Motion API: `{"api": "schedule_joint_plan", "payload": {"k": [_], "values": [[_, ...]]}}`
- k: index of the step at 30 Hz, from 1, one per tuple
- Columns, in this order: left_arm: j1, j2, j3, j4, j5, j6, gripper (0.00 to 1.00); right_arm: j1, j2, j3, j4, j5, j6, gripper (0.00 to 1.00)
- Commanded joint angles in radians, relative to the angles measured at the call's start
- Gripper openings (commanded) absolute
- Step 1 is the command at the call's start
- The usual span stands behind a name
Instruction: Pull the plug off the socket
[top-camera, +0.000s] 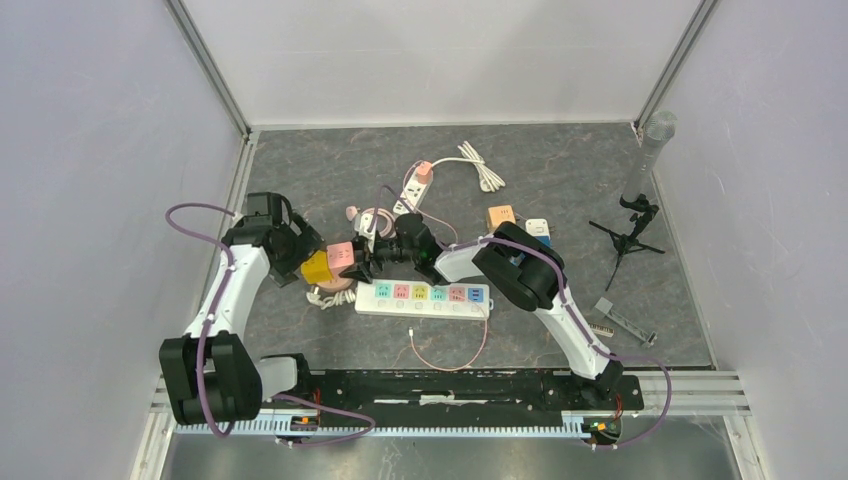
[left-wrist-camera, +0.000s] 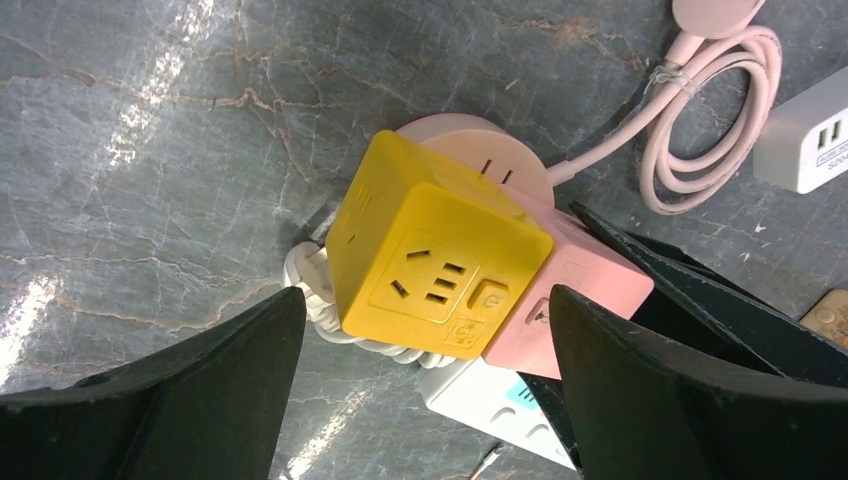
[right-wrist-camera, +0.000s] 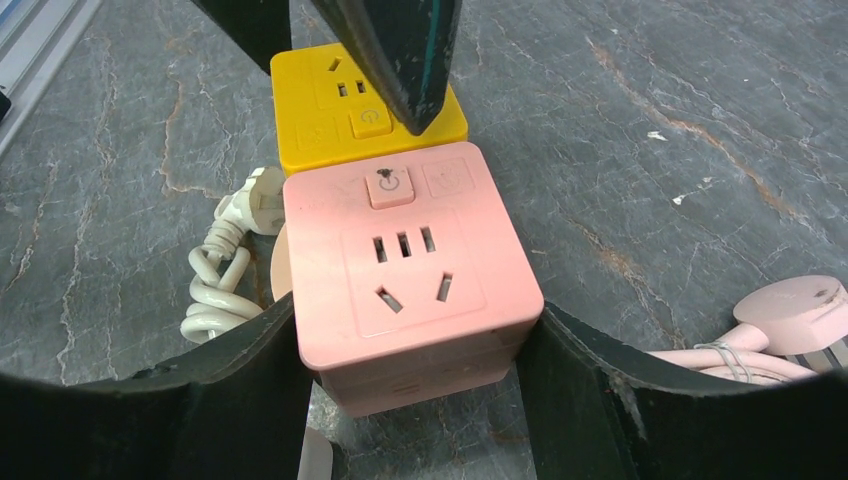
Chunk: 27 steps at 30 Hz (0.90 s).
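Note:
A yellow cube socket (left-wrist-camera: 435, 250) and a pink cube socket (right-wrist-camera: 405, 265) are joined side to side, held just above the table. My right gripper (right-wrist-camera: 412, 320) is shut on the pink cube, one finger against each side. My left gripper (left-wrist-camera: 425, 300) is open, with its fingers (left-wrist-camera: 200, 390) on either side of the yellow cube and a gap showing on the left. In the top view the yellow cube (top-camera: 316, 268) and the pink cube (top-camera: 341, 257) sit between the left gripper (top-camera: 303, 256) and the right gripper (top-camera: 362, 258).
A white power strip (top-camera: 422, 298) with coloured sockets lies just in front of the cubes. A coiled white cable (right-wrist-camera: 212, 285) and a pink round hub (left-wrist-camera: 470, 140) lie under them. A pink cable (left-wrist-camera: 700, 130), another strip (top-camera: 412, 190), small cubes (top-camera: 500, 216) and a microphone stand (top-camera: 630, 235) stand further back.

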Motion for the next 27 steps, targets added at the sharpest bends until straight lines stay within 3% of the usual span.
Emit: {"api": "schedule_joint_plan", "payload": {"k": [1,3,6,9,20,27], "values": [[0.007,-0.038,-0.024,0.033,-0.01,0.004,0.95,0.003,-0.059,-0.02,0.087,0.058,-0.001,0.32],[0.008,-0.046,-0.028,0.033,-0.006,0.009,0.91,0.001,-0.057,-0.018,0.088,0.036,-0.005,0.37],[0.007,-0.066,-0.029,0.031,-0.01,0.018,0.9,-0.002,-0.047,-0.004,0.096,-0.002,0.002,0.62],[0.008,-0.094,-0.017,0.012,-0.045,0.026,0.9,-0.005,-0.036,0.017,0.104,-0.033,0.004,0.73],[0.008,-0.124,-0.042,-0.007,-0.047,0.059,0.84,-0.025,0.024,0.107,0.143,-0.222,0.042,0.78],[0.008,-0.104,-0.076,-0.008,-0.044,0.051,0.77,-0.024,0.06,0.173,0.088,-0.255,0.047,0.78]]}}
